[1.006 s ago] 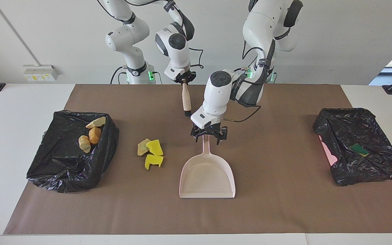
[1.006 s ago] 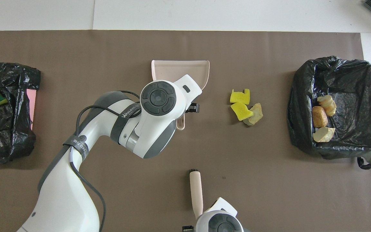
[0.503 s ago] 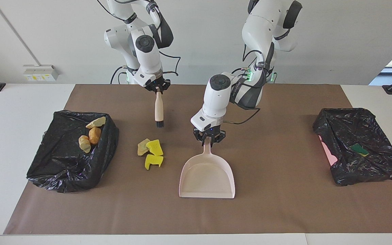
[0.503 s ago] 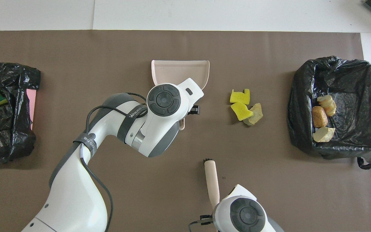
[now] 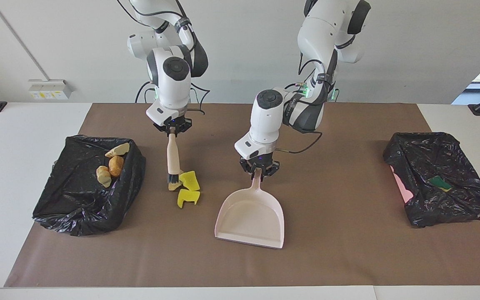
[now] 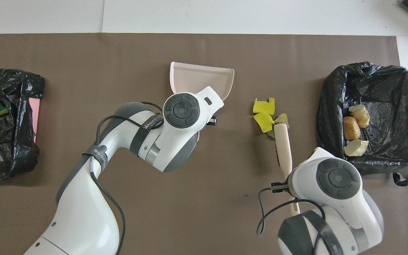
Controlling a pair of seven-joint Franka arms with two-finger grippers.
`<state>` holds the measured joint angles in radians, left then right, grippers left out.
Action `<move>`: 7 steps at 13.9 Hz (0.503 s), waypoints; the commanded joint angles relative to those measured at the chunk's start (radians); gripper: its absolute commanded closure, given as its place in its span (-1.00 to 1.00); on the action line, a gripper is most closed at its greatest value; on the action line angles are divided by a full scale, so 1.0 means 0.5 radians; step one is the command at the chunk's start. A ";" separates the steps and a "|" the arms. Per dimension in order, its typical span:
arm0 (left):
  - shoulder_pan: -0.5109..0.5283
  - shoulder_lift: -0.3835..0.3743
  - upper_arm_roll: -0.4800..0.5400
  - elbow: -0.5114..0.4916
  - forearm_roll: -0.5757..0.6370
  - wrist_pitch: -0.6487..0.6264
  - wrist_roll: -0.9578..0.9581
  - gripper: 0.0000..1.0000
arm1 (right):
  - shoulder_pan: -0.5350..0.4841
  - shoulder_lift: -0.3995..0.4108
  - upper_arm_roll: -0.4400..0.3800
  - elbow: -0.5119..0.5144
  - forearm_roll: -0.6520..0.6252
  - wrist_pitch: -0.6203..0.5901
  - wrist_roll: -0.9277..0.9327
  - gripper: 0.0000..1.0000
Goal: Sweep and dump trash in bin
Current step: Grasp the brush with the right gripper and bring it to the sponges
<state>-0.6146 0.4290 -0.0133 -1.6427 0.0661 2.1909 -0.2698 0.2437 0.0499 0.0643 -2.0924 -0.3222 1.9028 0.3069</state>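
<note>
We see the left gripper with its jaws clamped on the thin handle of the pale pink plastic dustpan. The pan sits on the brown mat in the middle of the worktop, its wide mouth pointing away from the robots.

The right gripper has its jaws clamped on the top of the small brush with a light wooden handle. The brush hangs at a slant. Its dark bristles reach down to the little pile of loose trash.

That pile has two yellow sponge scraps and one tan chunk. It lies between the dustpan and the black bag-lined bin at the right arm's end. Three tan-orange bread-like chunks lie inside that bin.

Another black bag-lined bin sits at the left arm's end. It holds a green-and-yellow sponge piece. A bit of pink shows at its edge.

The facing view shows both sets of jaws. In the overhead view, the big white arm heads hide them. There the left arm also covers the dustpan's handle, so only the wide part shows. The facing view shows the tan chunk poorly, since the brush stands in front of it. The overhead view shows it better. We cannot tell if the bristles press on the scraps.
</note>
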 commanded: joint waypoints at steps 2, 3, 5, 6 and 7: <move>0.088 -0.177 0.005 -0.025 0.037 -0.396 0.667 1.00 | -0.061 0.323 0.016 0.252 -0.221 -0.102 -0.116 1.00; 0.106 -0.177 0.002 -0.028 0.037 -0.436 0.829 1.00 | -0.061 0.360 0.019 0.252 -0.224 -0.100 -0.129 1.00; 0.128 -0.204 0.005 -0.086 0.037 -0.436 1.179 1.00 | -0.064 0.379 0.025 0.246 -0.184 -0.100 -0.138 1.00; 0.137 -0.229 0.002 -0.144 0.037 -0.424 1.305 1.00 | -0.064 0.379 0.025 0.236 -0.096 -0.097 -0.147 1.00; 0.137 -0.269 0.002 -0.214 0.037 -0.418 1.383 1.00 | -0.064 0.379 0.025 0.239 0.084 -0.078 -0.187 1.00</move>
<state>-0.5540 0.3496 -0.0059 -1.6694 0.0667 1.9768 0.3334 0.2206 0.2439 0.0678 -1.9912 -0.3749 1.8820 0.2691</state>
